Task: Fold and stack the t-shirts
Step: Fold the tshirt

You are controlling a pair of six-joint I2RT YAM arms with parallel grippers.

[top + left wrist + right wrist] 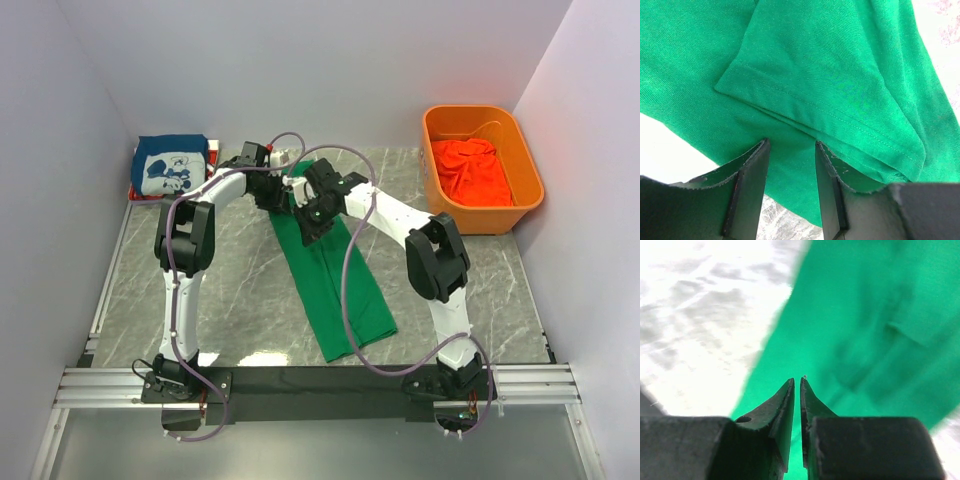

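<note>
Green t-shirt — under left end effector, right end effector.

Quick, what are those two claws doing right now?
Left gripper: open over the green t-shirt, holding nothing.
Right gripper: almost shut, nothing visibly held.

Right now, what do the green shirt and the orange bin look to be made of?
Green shirt: soft knit cloth, probably cotton, matte; fine ribbed texture and a stitched sleeve hem show. Orange bin: rigid plastic by its look, smooth; moulded rim, rounded corners.
</note>
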